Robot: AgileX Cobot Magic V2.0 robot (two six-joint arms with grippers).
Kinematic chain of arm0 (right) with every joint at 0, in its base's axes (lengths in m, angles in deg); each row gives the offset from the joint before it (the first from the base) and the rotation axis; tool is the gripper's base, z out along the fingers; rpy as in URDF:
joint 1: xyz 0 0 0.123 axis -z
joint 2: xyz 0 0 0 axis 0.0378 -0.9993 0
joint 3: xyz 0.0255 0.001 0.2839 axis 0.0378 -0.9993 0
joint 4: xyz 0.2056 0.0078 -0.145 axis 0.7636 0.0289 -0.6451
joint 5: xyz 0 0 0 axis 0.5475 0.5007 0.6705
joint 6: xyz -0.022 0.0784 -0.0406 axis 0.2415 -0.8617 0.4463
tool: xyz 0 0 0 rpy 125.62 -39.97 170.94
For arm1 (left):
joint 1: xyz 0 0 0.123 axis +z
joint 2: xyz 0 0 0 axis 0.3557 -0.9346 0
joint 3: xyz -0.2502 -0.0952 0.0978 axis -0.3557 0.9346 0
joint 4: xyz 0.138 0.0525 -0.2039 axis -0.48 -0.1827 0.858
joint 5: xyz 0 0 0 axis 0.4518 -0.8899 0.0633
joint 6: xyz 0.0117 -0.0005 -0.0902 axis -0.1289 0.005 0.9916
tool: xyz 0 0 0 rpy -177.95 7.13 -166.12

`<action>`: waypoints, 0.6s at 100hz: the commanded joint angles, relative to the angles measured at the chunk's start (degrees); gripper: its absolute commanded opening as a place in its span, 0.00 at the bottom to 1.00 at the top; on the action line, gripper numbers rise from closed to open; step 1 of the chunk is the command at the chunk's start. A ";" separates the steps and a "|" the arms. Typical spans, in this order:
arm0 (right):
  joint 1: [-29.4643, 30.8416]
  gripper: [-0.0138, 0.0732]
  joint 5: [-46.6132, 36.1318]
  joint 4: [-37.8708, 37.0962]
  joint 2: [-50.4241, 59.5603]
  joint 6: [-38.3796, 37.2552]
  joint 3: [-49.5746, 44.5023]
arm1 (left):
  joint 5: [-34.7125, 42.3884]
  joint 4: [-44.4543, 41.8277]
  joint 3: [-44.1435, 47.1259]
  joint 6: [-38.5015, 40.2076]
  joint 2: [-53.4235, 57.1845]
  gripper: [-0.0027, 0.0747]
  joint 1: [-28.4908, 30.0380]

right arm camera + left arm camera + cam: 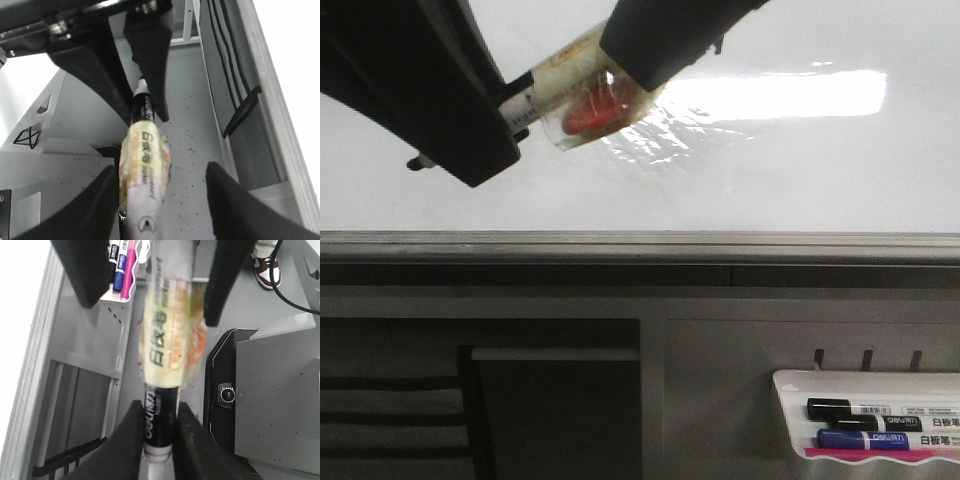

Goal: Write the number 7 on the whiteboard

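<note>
The whiteboard (770,170) fills the far half of the front view, glossy white with a bright glare; no number 7 shows on it. A marker (570,80) with a black end and a body wrapped in yellowish tape with an orange patch hangs above the board. My left gripper (515,125) is shut on the marker's black end (160,410). My right gripper (630,75) stands open around the taped body (145,165), which lies close to one finger with a wide gap to the other. The marker's tip pokes out past my left gripper's fingers.
A grey metal rail (640,245) runs along the board's near edge. Below it at the right hangs a small white tray (790,385) with two black markers, a blue one and a pink one. Grey metal frame parts lie under the board.
</note>
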 commanded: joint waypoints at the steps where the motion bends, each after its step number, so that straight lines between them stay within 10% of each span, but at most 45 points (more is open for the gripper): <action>1: 0.00 0.50 -1.33 2.41 1.18 0.69 1.83 | 2.03 1.71 -2.04 -0.04 1.11 0.01 -0.48; 60: 0.00 0.11 0.58 2.41 1.18 0.69 1.83 | 2.03 1.71 -2.04 -0.04 1.11 0.01 -0.48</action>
